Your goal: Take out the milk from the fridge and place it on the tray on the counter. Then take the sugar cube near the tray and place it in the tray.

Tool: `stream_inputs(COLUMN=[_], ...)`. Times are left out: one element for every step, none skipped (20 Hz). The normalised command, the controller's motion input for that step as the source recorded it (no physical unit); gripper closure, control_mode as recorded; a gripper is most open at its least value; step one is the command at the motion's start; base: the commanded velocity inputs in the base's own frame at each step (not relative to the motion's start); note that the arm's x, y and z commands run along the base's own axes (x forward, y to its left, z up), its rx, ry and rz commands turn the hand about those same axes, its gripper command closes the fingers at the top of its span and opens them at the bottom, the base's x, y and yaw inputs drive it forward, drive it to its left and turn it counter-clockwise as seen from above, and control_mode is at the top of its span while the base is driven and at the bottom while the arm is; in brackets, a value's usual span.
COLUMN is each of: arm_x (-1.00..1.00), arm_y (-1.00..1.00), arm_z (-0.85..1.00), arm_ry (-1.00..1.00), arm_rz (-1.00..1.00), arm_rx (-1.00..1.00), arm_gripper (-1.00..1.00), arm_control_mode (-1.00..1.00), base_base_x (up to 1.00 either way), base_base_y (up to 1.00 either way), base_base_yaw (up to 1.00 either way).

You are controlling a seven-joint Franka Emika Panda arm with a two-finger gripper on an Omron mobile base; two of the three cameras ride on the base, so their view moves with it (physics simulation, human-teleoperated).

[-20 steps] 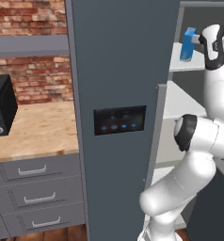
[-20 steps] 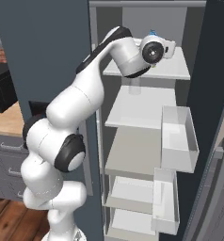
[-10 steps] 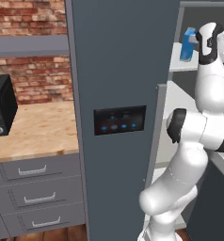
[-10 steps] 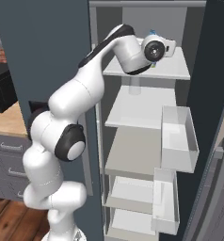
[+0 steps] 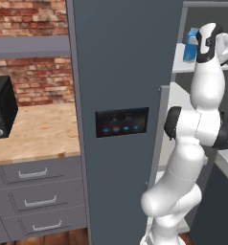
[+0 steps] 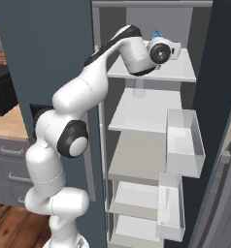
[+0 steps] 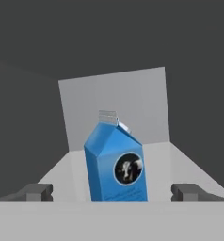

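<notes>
The milk (image 7: 116,162), a blue gabled carton with a round cow picture, stands upright on a white shelf (image 7: 161,160) in the fridge (image 5: 120,62). My gripper (image 7: 113,192) is open, and its two fingertips (image 7: 36,192) sit wide on either side of the carton, just short of it and not touching. From the left base view the milk (image 5: 189,45) shows partly behind my hand on the top shelf. In the right base view only a sliver of the milk (image 6: 156,35) peeks above my hand. The tray and the sugar cube are out of view.
The wooden counter (image 5: 39,134) lies left of the fridge, with a black toaster oven (image 5: 1,112) on it and grey drawers (image 5: 34,201) below. White door bins (image 6: 183,140) jut beside the lower shelves. The open fridge door (image 6: 219,97) stands at the right.
The arm has straightened upward and pushed the hand deeper onto the top shelf, closer to the milk. The jaws have stayed open.
</notes>
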Motion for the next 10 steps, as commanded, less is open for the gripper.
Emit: stream_inputs(arm_x=[0.32, 0.32, 0.3, 0.31, 0.3, 0.33, 0.34, 0.31, 0.28, 0.23], arm_y=[0.0, 0.0, 0.0, 0.0, 0.0, 0.0, 0.0, 0.0, 0.0, 0.0], arm_z=[-0.05, -0.03, 0.0, 0.0, 0.0, 0.0, 0.0, 0.0, 0.0, 0.0], arm_ry=[0.0, 0.0, 0.0, 0.0, 0.0, 0.0, 0.0, 0.0, 0.0, 0.0], arm_rz=[0.0, 0.0, 0.0, 0.0, 0.0, 0.0, 0.0, 0.0, 0.0, 0.0], arm_rx=[0.0, 0.0, 0.0, 0.0, 0.0, 0.0, 0.0, 0.0, 0.0, 0.0], arm_gripper=[-1.0, -1.0, -1.0, -1.0, -1.0, -1.0, -1.0, -1.0, -1.0, -1.0], arm_control_mode=[-1.0, -1.0, -1.0, -1.0, -1.0, -1.0, -1.0, -1.0, -1.0, -1.0], base_base_x=[0.0, 0.0, 0.0, 0.0, 0.0, 0.0, 0.0, 0.0, 0.0, 0.0], base_base_y=[0.0, 0.0, 0.0, 0.0, 0.0, 0.0, 0.0, 0.0, 0.0, 0.0], base_base_yaw=[0.0, 0.0, 0.0, 0.0, 0.0, 0.0, 0.0, 0.0, 0.0, 0.0])
